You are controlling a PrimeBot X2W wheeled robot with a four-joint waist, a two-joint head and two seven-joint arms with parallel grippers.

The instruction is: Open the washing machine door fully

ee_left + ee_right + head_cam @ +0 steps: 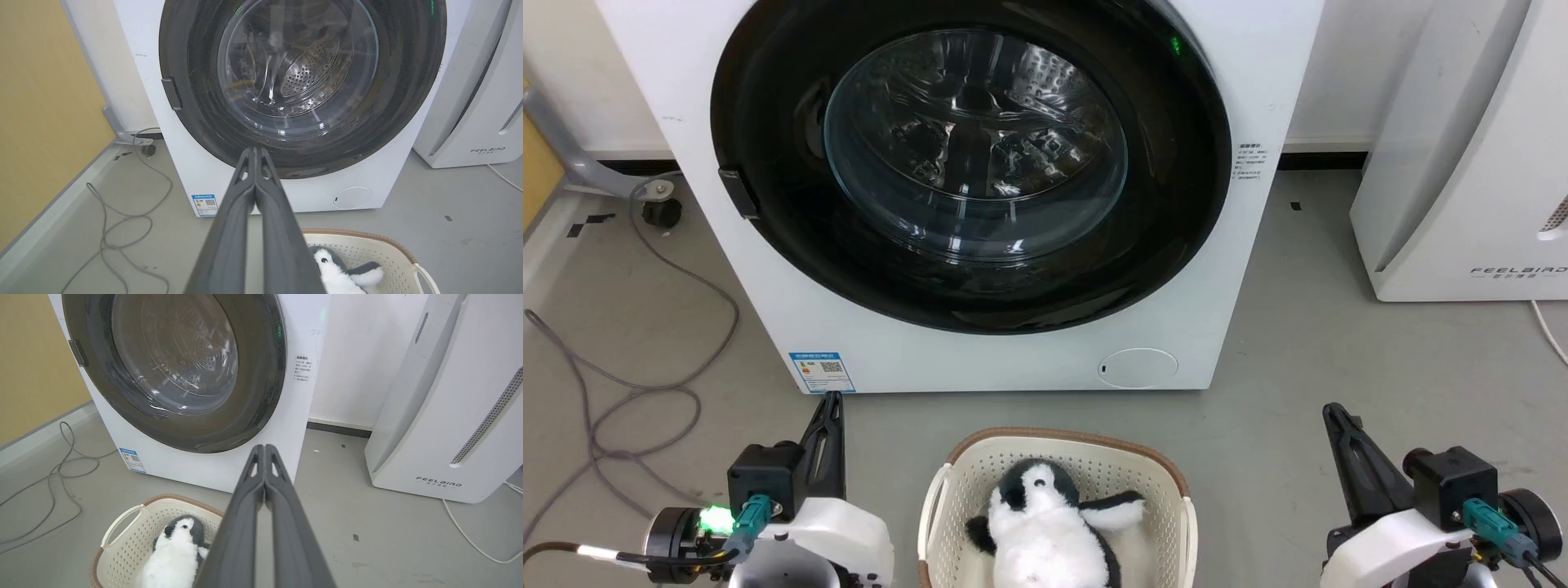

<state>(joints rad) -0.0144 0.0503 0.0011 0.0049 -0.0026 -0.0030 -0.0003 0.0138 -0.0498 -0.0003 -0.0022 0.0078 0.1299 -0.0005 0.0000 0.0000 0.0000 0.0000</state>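
The washing machine door (1168, 212) is a large round glossy black disc with a bulging clear glass bowl, and it lies flat against the white machine front, closed. A small dark handle tab (738, 193) sits at its left edge. The door (408, 81) fills the top of the left wrist view, and the door (261, 375) is at the upper left in the right wrist view. My left gripper (832, 400) is shut and empty, low at the left, short of the machine. My right gripper (1333, 410) is shut and empty at the lower right.
A cream laundry basket (1152, 469) holding a black-and-white penguin plush (1045, 523) stands on the floor between my arms. A white appliance (1462, 163) stands to the right of the machine. Grey cables (621, 392) loop over the floor at the left, by a yellow wall (41, 102).
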